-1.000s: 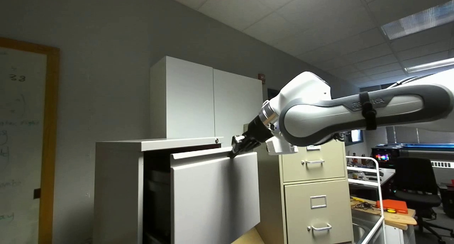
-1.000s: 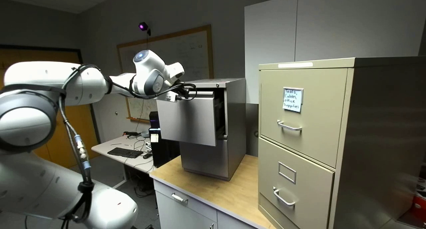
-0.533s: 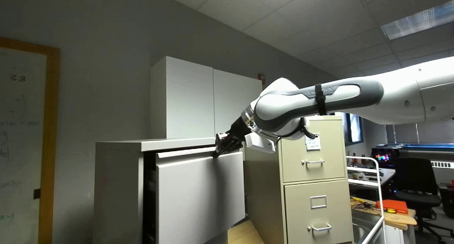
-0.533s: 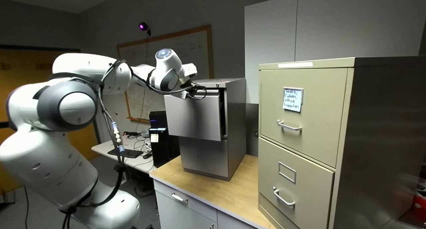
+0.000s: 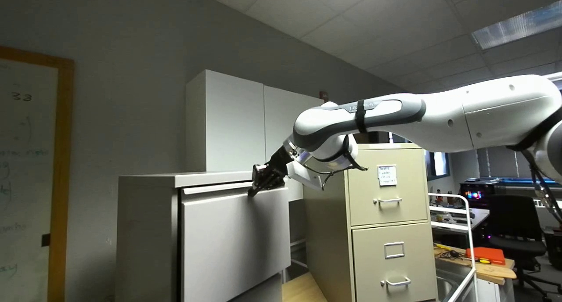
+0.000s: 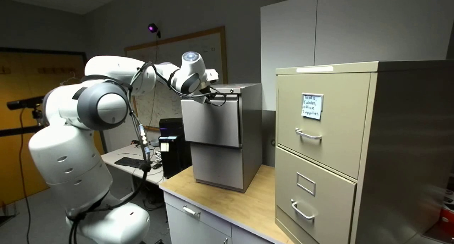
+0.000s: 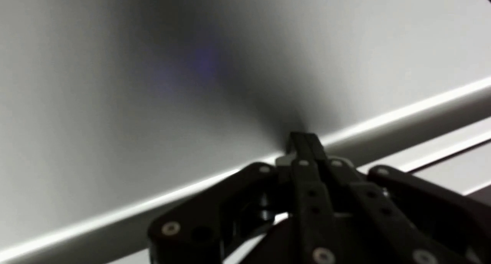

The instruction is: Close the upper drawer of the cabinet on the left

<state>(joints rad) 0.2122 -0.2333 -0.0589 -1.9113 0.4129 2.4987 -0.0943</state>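
Upper drawer (image 5: 232, 245), white, flat-fronted, nearly home in the cabinet (image 5: 147, 238); clenched pincer (image 7: 307, 136) at its front.

Pincer: fingertips (image 7: 300, 144) together, touching the upper edge of the drawer front, by the groove under its top lip. Upper drawer: above a lower drawer (image 6: 218, 166), a narrow dark gap showing along one side; contents hidden. Cabinet: grey-white metal, standing on a wooden tabletop (image 6: 220, 199). Filing cabinet (image 6: 400, 141): beige, near the cabinet; two handled drawers (image 6: 338, 120) in view, both closed; handwritten card (image 6: 311, 106) on the higher one reads "Tools, Cables, office supplies". Cupboard (image 5: 235, 122): white, two doors, closed, behind. Whiteboard (image 5: 28, 183): wood-framed, its handwriting mostly too faint to read.
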